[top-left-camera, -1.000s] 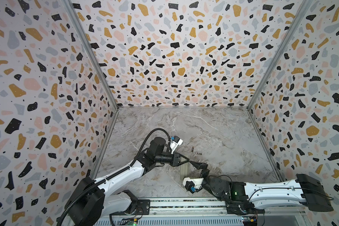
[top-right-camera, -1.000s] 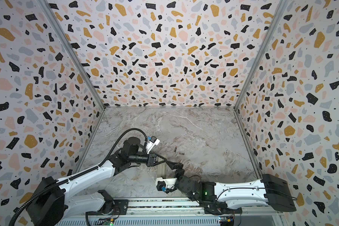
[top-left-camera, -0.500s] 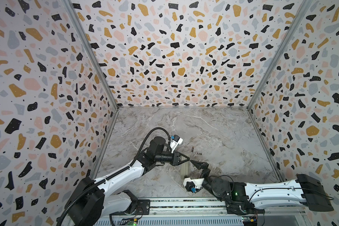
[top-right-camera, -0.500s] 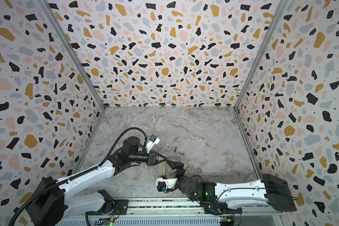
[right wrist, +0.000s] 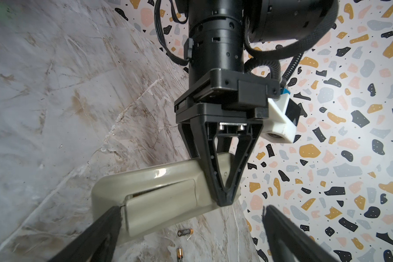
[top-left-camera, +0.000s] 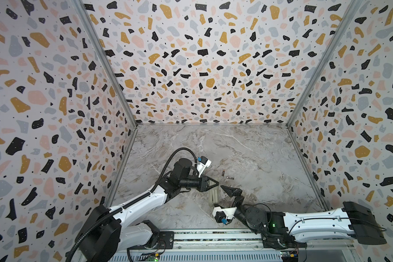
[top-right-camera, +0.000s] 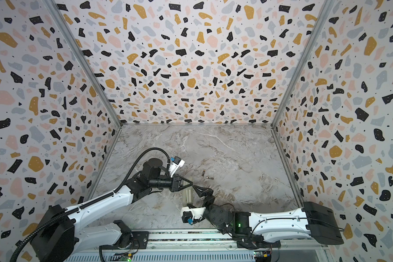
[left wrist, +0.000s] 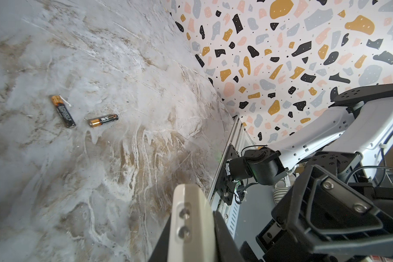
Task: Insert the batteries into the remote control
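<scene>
Against the remote control [right wrist: 168,179], clenched in left gripper [right wrist: 225,199] as brace, poised with released right gripper [right wrist: 192,211] to pry cover [right wrist: 161,202].

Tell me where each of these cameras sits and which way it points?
Top views: high over the front edge, looking down into the walled booth; left arm, right arm, remote control.
Left wrist: on the left arm, looking across the table at the batteries; left gripper and right arm show.
Right wrist: on the right arm, facing the left gripper clamped on the remote control; open right gripper frames it.
Shared: both wrist views show the batteries and remote control.
</scene>
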`<move>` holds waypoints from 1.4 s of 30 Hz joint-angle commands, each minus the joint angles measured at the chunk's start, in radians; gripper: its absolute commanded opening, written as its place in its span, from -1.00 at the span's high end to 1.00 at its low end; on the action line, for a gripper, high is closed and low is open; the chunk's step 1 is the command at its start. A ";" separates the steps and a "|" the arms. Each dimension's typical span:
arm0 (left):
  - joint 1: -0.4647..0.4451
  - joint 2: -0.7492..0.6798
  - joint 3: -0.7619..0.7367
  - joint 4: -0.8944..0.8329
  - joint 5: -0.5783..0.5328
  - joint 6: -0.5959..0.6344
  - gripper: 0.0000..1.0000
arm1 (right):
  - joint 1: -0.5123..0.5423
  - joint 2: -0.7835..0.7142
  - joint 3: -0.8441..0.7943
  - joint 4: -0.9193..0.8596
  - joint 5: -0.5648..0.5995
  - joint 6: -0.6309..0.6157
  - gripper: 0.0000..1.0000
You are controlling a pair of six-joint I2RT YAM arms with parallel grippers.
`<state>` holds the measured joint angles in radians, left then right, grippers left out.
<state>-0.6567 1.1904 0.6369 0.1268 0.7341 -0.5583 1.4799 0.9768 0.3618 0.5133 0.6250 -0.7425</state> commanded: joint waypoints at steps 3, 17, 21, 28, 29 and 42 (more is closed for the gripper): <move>-0.003 0.003 0.010 -0.065 0.051 0.017 1.00 | -0.010 -0.014 0.003 0.091 0.094 0.000 -0.98; 0.024 -0.005 -0.001 0.009 0.041 -0.052 1.00 | -0.012 0.018 -0.013 0.072 0.072 0.061 -0.98; 0.037 0.000 -0.005 0.007 0.036 -0.049 1.00 | -0.012 0.015 -0.011 0.045 0.057 0.081 -0.98; 0.054 0.000 -0.006 0.012 0.037 -0.054 1.00 | -0.012 0.012 -0.008 0.017 0.032 0.106 -0.98; 0.055 -0.001 -0.006 0.013 0.037 -0.056 1.00 | -0.012 0.015 -0.007 0.017 0.031 0.107 -0.98; 0.065 -0.007 -0.018 0.034 0.027 -0.081 1.00 | -0.012 0.050 0.012 0.019 0.019 0.115 -0.98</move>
<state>-0.5980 1.1908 0.6323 0.1265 0.7441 -0.6250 1.4708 1.0279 0.3500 0.5335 0.6426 -0.6510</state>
